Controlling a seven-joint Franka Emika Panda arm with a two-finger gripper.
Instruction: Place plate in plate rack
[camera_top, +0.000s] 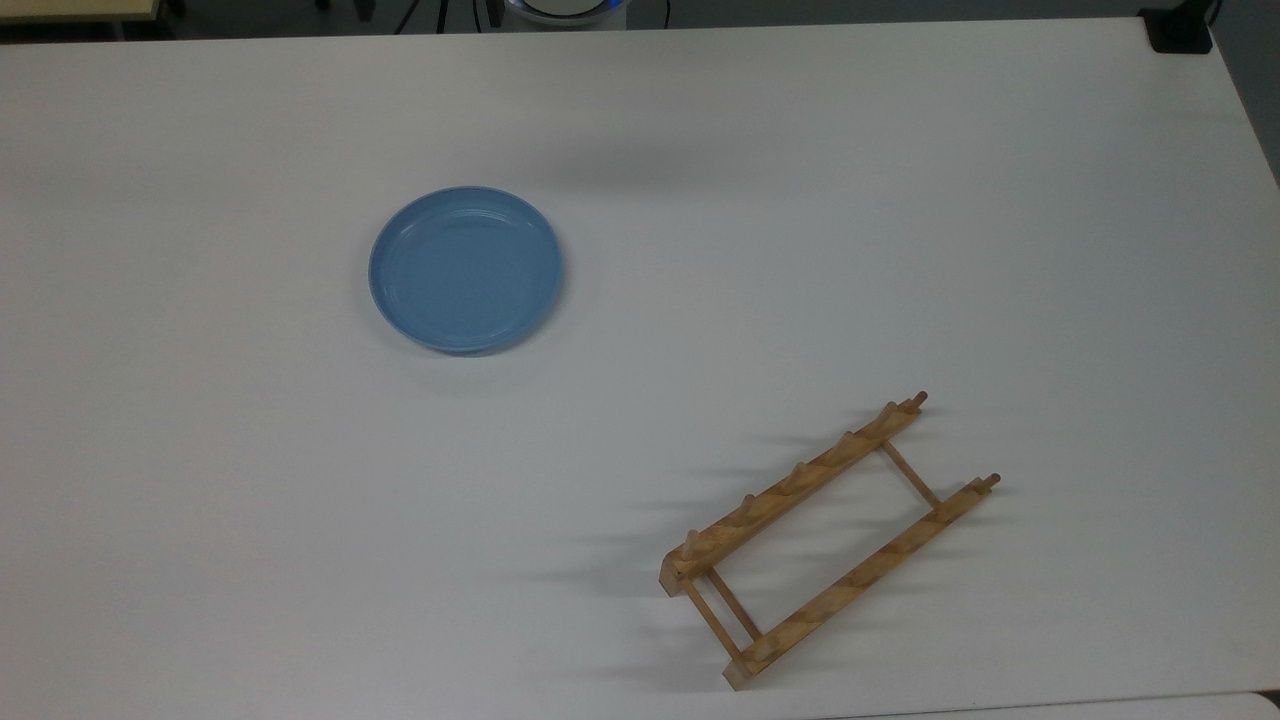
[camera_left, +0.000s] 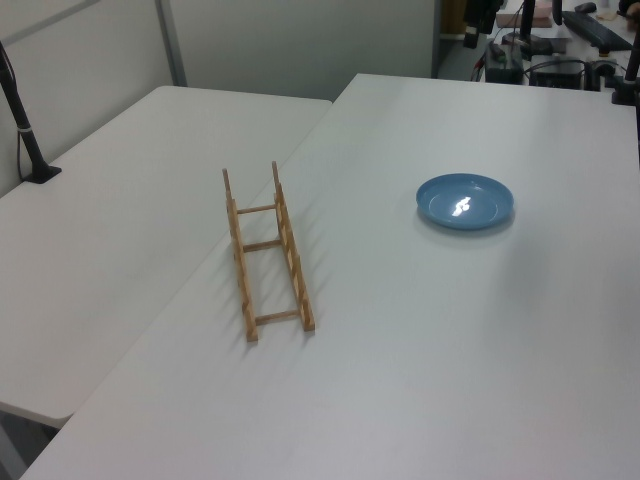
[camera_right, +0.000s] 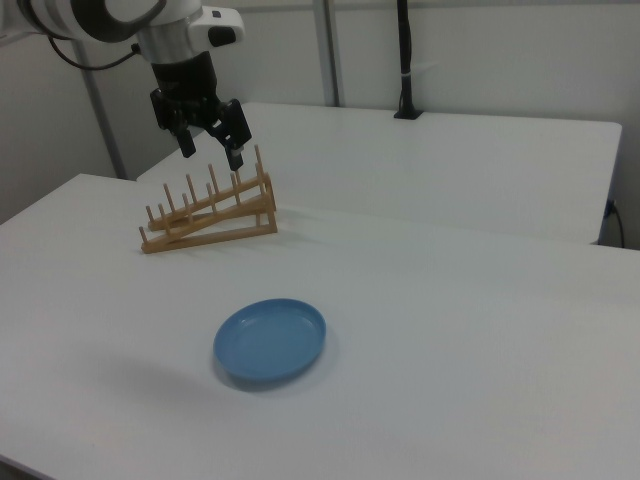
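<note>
Gripper (camera_right: 211, 138) spread wide and empty, raised high, plate (camera_right: 271, 339) flat on table well below, plate rack (camera_right: 209, 213) apart.

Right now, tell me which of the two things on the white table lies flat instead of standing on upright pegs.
The round light-blue plate lies flat, rim up, alone on the white table. The light-brown wooden plate rack stands apart from it, its pegs pointing upward.

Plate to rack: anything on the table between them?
Nothing visible. The plate lies flat on the white table, apart from the plate rack, with bare tabletop between them. The claw hangs open above the table, holding nothing.
</note>
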